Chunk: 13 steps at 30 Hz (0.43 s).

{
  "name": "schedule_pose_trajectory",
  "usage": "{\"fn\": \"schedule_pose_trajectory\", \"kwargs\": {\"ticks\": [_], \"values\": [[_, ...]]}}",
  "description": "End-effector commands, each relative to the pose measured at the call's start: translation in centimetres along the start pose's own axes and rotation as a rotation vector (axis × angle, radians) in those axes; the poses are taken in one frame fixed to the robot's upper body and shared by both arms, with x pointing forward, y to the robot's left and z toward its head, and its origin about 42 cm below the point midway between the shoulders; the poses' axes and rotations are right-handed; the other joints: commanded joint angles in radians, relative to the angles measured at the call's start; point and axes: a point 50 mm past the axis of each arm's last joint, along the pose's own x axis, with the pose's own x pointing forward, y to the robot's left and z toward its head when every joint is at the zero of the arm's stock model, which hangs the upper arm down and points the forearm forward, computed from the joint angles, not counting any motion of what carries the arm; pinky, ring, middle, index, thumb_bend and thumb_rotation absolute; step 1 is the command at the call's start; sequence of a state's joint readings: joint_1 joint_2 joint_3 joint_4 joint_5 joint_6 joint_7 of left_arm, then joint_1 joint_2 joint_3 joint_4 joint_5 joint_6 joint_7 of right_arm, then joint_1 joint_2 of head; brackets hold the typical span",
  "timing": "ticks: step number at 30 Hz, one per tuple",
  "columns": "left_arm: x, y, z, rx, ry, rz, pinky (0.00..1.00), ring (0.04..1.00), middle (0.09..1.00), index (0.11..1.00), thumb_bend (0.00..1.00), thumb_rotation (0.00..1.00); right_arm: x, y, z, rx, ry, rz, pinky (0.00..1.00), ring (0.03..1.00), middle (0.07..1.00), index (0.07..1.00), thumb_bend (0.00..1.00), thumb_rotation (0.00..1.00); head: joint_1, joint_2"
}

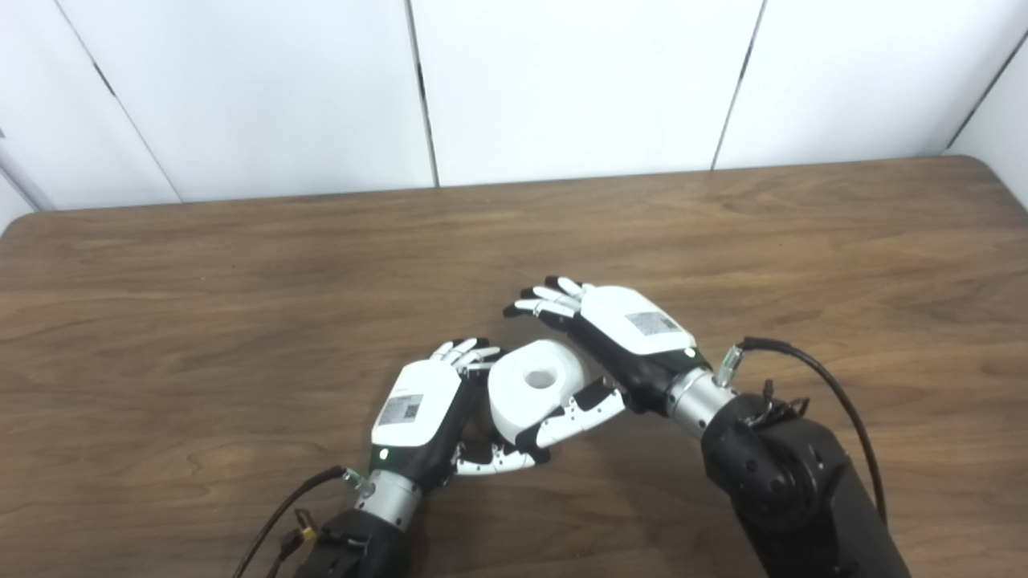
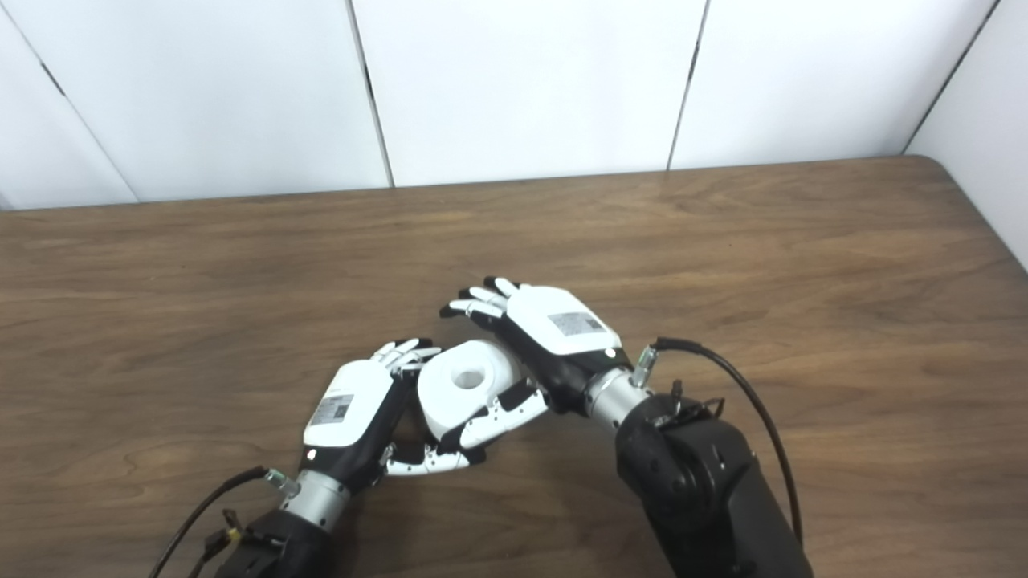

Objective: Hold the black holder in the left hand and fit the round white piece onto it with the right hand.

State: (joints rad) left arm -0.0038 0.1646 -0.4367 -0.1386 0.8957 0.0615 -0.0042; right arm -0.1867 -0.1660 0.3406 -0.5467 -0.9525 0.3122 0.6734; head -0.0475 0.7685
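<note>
A brown wood-grain counter (image 1: pixel 241 265) is shown, backed along its far edge by white wall panels (image 1: pixel 578 80). Two black forearms are seen entering from the near edge, each trailing a black cable (image 1: pixel 835 401). The right hand (image 1: pixel 618 337) is positioned near the middle of the counter, its fingers (image 1: pixel 550 301) spread beyond the piece and its thumb (image 1: pixel 574 417) laid against the near side of the round white piece (image 1: pixel 534 389); a firm grasp cannot be confirmed. The left hand (image 1: pixel 422 409) is placed just beside it, toward the near edge, with fingers curled against the left side of the piece and thumb (image 1: pixel 490 461) extended beneath it. The white piece, a short cylinder with a central hole facing upward, is held between the two hands. The black holder is hidden, so what the left hand encloses cannot be told.
</note>
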Motion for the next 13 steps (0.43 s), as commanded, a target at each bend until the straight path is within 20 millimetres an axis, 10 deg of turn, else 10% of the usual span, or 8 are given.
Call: {"fn": "schedule_pose_trajectory", "kwargs": {"ticks": [1,13], "values": [[0.3,-1.0,-0.6,0.032,0.021,-0.05,0.93,0.902,0.817,0.488,0.52,0.05,-0.1,-2.1,0.9,-0.02,-0.037,-0.067,1.0,1.0,0.943,0.875,1.0,0.55,0.0,-0.004],[0.8,-1.4,-0.9,0.025,0.029,-0.045,0.93,0.901,0.817,0.488,0.52,0.05,-0.6,-4.2,1.1,-0.023,-0.049,-0.074,1.0,1.0,0.947,0.893,1.0,0.53,0.004,-0.012]]}}
